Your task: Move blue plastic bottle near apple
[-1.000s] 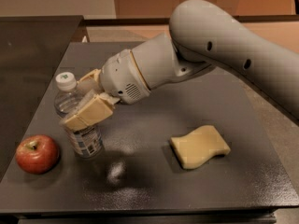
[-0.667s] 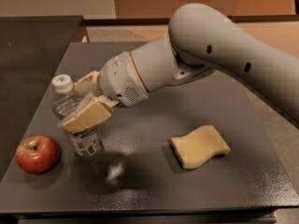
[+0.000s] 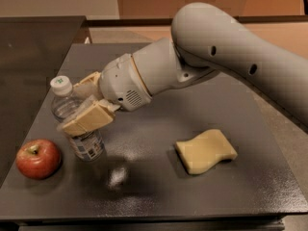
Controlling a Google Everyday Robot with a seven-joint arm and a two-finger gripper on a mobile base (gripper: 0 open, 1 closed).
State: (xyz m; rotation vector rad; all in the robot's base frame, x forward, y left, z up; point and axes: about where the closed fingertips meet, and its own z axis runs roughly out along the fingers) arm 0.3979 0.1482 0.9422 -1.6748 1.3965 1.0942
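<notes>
The gripper (image 3: 74, 106) sits over the left part of the dark counter (image 3: 159, 196), at the end of a thick grey arm (image 3: 226, 57) that reaches in from the upper right. Its two tan fingers (image 3: 91, 119) are open around the bottle (image 3: 87, 146), one across the near side of the clear body and the other behind it, just below the shoulder.

The bottle is tilted, its white cap (image 3: 61, 84) leaning up and to the left while the labelled lower end points down and to the right. That lower end is right at the counter surface; whether it touches or hangs just above cannot be told.

The apple (image 3: 38, 158) rests on the counter near the front left corner, stem up, just beside the bottle's lower end on its left, with a narrow gap between them.

A pale yellow wavy sponge (image 3: 206, 151) lies flat on the right half of the counter, well apart from both bottle and apple. A second dark surface (image 3: 33, 42) lies behind, at the upper left.
</notes>
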